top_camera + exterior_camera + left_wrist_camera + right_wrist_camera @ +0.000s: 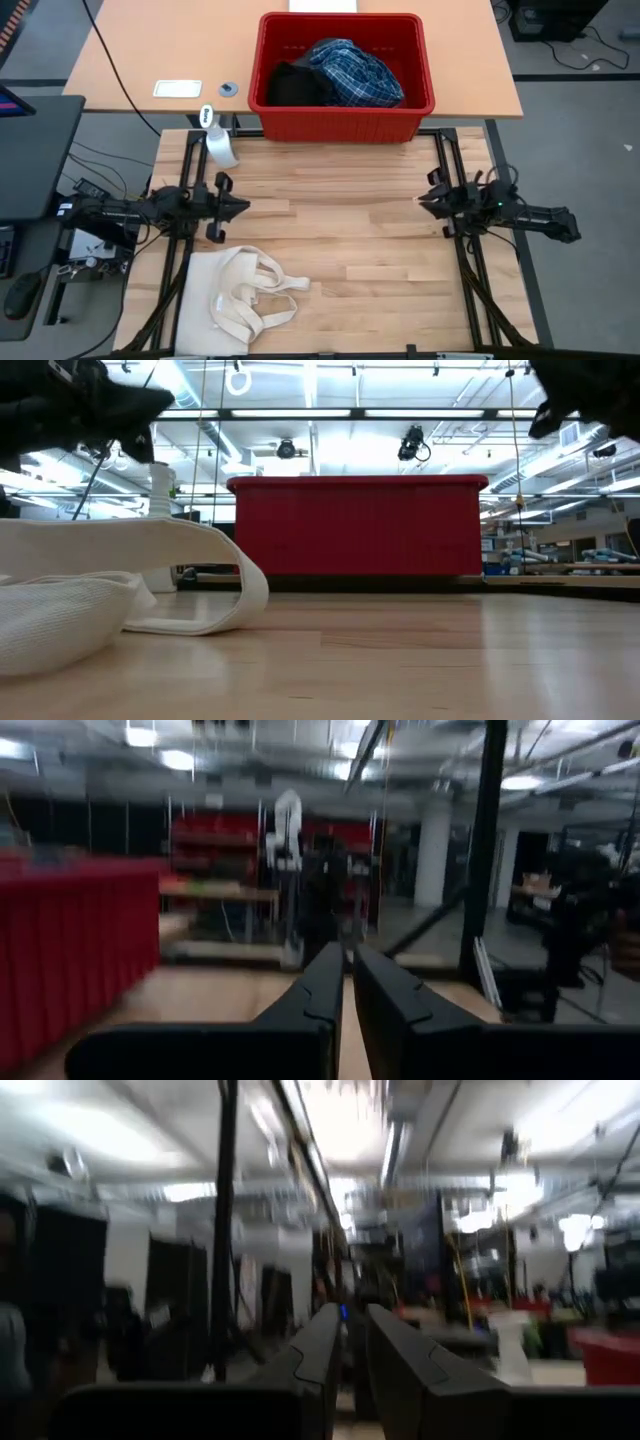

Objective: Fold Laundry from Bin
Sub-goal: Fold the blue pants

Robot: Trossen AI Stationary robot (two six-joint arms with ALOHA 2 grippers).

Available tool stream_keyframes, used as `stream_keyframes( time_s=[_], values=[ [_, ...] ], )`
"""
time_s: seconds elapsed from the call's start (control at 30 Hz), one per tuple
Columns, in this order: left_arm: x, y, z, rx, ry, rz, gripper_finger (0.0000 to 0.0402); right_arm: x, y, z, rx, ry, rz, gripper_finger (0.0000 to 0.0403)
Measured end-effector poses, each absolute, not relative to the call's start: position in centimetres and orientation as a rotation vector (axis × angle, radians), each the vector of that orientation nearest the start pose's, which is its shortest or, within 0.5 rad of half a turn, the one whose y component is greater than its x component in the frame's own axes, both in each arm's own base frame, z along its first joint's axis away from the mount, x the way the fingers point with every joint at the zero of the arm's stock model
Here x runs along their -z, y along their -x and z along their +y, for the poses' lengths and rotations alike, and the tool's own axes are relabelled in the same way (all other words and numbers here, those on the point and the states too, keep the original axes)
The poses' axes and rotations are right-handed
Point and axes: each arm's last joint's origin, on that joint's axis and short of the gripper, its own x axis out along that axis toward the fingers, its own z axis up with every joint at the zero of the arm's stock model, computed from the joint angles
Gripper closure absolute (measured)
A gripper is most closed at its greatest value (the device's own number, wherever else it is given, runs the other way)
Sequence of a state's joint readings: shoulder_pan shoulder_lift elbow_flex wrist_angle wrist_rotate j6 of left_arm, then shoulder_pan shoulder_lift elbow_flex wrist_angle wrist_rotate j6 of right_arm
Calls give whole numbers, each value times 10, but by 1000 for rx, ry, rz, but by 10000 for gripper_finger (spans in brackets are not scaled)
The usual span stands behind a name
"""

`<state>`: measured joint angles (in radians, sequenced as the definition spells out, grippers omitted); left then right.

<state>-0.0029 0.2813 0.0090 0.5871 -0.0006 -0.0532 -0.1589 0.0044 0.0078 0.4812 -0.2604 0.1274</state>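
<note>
No text, label or number is legible anywhere

The wooden table [360,230] holds a cream bag [245,300] near the front left. A spray bottle [220,140] stands at the back left. The red bin [340,110] stands at the back.

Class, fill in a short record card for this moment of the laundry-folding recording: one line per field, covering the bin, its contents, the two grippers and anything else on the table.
bin: red bin at the far edge of the table
contents: blue plaid shirt beside a black piece, both inside
left gripper: shut, empty, at the table's left side
right gripper: slightly open, empty, at the right side
other items: cream tote bag near the left front; spray bottle left of the bin
folding: not started
</note>
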Motion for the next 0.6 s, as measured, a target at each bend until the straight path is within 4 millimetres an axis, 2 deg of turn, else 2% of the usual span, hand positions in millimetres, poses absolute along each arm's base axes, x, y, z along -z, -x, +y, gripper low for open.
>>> stream_keyframes(
  time_s=[0.13,0.27,0.37,0.5,0.6],
  values=[
    [-212,-105,0,10,31,-470,367,-223,-78,-5,-149,-66,-619,341],
    [-220,-100,0,-1,12,-564,367,-232,-70,-6,-75,-50,-750,341],
    [-220,-101,2,-96,-13,-549,367,-235,-67,-12,148,-27,-812,341],
    [-222,-102,7,-271,-5,-546,367,-233,-65,-22,491,-164,-822,341],
    [-222,-104,9,-343,-9,-546,367,-233,-63,-26,644,-231,-833,341]
  ],
)
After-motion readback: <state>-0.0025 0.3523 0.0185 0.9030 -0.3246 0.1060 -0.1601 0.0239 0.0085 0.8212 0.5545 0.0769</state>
